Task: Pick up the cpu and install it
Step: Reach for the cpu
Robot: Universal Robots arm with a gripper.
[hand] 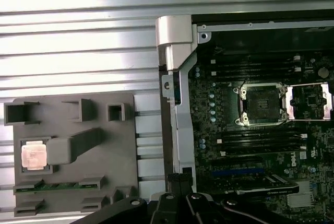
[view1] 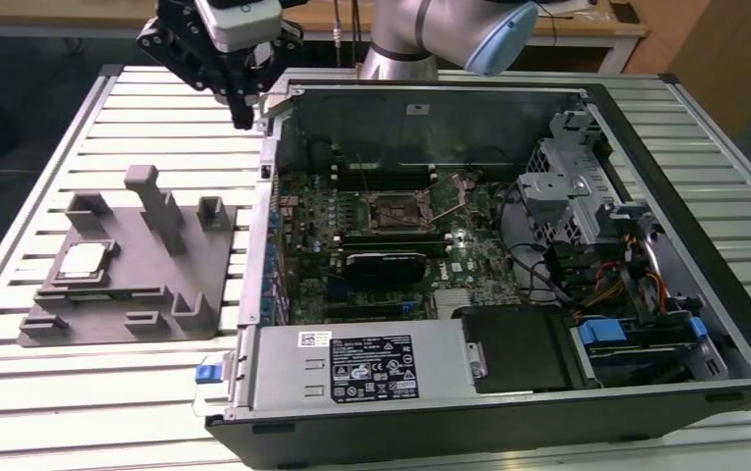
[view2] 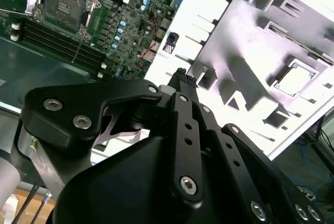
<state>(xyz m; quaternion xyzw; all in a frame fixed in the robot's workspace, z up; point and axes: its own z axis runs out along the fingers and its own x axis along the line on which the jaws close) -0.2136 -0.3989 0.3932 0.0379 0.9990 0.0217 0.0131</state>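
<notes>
The cpu [view1: 83, 260] sits well apart from your gripper [view1: 241, 119], jaws pinched together on nothing over the case [view1: 428, 123] corner; it lies flat, silver top up, square, in a pocket of the grey holder [view1: 139, 294]

Exterior view looks down across the whole table [view1: 127, 108]; both wrist views, overhead, share fixture [hand: 104, 145] [view2: 245, 41] and motherboard [hand: 250, 140] [view2: 130, 20].

I saw the cpu [view1: 83, 259] uncovered from above in its grey block [view1: 113, 304], with upright tabs [view1: 152, 191] crowding one side. The case wall [view1: 268, 186] stood between block and socket [view1: 399, 208]. The socket's lid [hand: 310, 101] lay open beside it. My pincer [view1: 241, 116] hung above that wall.
</notes>
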